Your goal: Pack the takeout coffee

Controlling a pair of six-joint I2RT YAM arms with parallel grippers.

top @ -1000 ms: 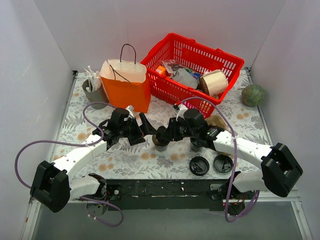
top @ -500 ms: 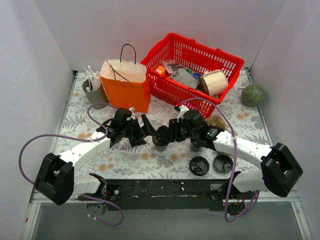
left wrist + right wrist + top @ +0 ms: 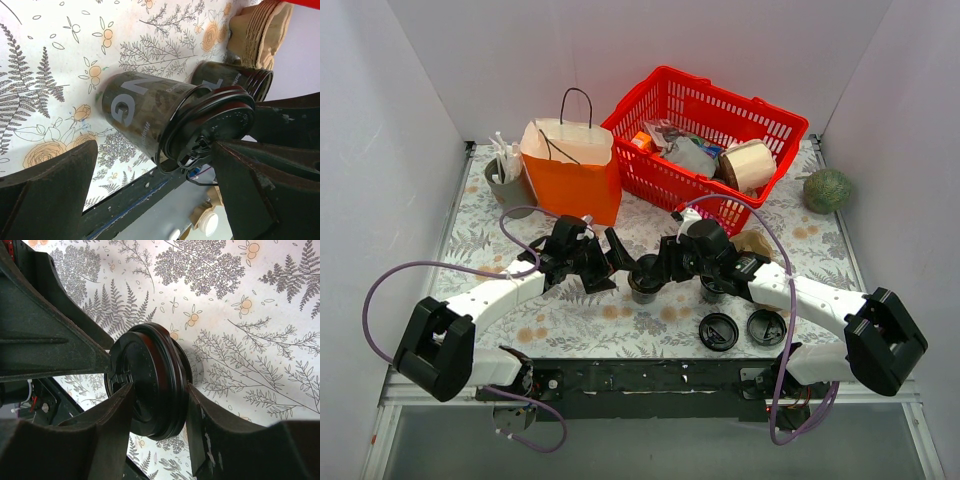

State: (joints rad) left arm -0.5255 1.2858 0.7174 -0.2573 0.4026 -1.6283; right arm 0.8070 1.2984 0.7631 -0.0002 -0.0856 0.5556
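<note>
The takeout coffee, a small dark cup with grey lettering, stands at the table's front middle. A round black lid sits slightly askew on its mouth. My right gripper is opening at this lid, one finger on each side of its rim. My left gripper is open just left of the cup. In the left wrist view its wide-spread fingers flank the cup without touching it.
A second open black cup stands right of the coffee, and shows in the left wrist view. Two loose black lids lie near the front edge. An orange paper bag, a red basket, a grey utensil cup and a melon stand behind.
My left gripper has moved down slightly, with hardly any shift across the table. The right gripper stays at the lid, but is opening.
</note>
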